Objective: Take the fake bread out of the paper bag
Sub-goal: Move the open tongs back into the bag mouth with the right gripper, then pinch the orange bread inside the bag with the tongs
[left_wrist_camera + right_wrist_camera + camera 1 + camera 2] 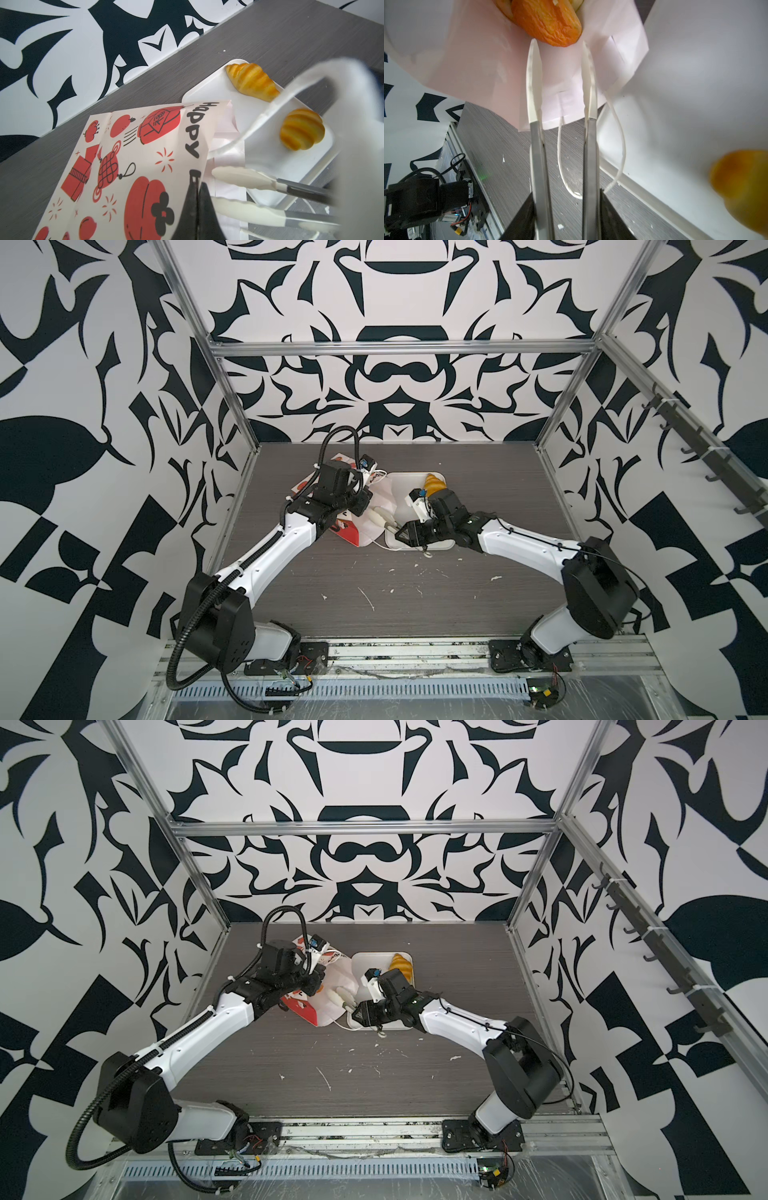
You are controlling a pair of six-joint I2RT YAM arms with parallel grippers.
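The paper bag [128,166] lies on its side on the table [395,601], its mouth lapping over the rim of the white tray [239,99] beside it. The left gripper [196,191], closed tight, pinches the bag's upper rim and holds the mouth agape. The right gripper [565,195] is clamped on a pair of tongs [538,155], whose white tips [533,79] stand apart just inside the bag's mouth with nothing between them. They stop short of an orange-brown pastry [548,22] deeper in the bag. Two croissants [252,81] [302,128] already lie on the tray, outside the bag. The pastry looks light, glossy and, judging by its wrinkled skin, squashy, so it may slip from smooth tips. A hold across its thick middle seems safer than one on the tapered end. The bag's thin paper walls leave a narrow lane, so the tips probably need to go in straight. A cord handle [559,158] loops under the tongs at the bag's mouth and could snag on the way out. Bare tray beside the bag's mouth offers room to set the pastry down
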